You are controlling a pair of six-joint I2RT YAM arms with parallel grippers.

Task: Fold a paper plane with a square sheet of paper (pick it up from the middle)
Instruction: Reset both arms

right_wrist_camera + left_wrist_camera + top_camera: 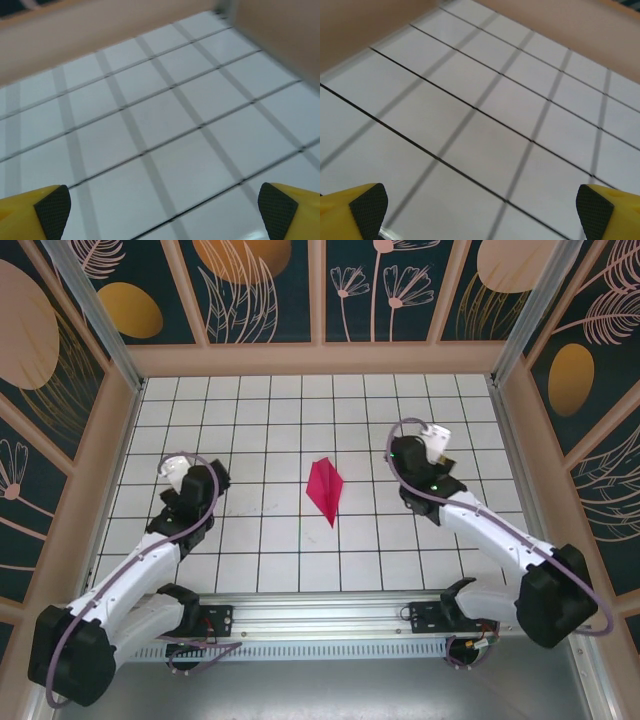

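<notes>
The paper plane (325, 490), a slim magenta-pink dart of creased paper folded from the square sheet, lies on the white tiled table (300, 410) midway between the arms, its sharp tip pointing toward the near edge. My left gripper (176, 470) is several tiles to its left, and my right gripper (437, 438) is a few tiles to its right. Neither touches the plane. In the left wrist view my left gripper (481, 212) is open, with bare tiles between its yellow fingertips (367, 207). My right gripper (164, 212) is open too, its fingertips (276, 212) spread over bare tiles.
Tan walls (320, 358) with patterned panels enclose the table on the far, left and right sides. A metal rail (320, 615) carrying the arm bases runs along the near edge. The back wall (75, 45) stands a few tiles beyond the right gripper.
</notes>
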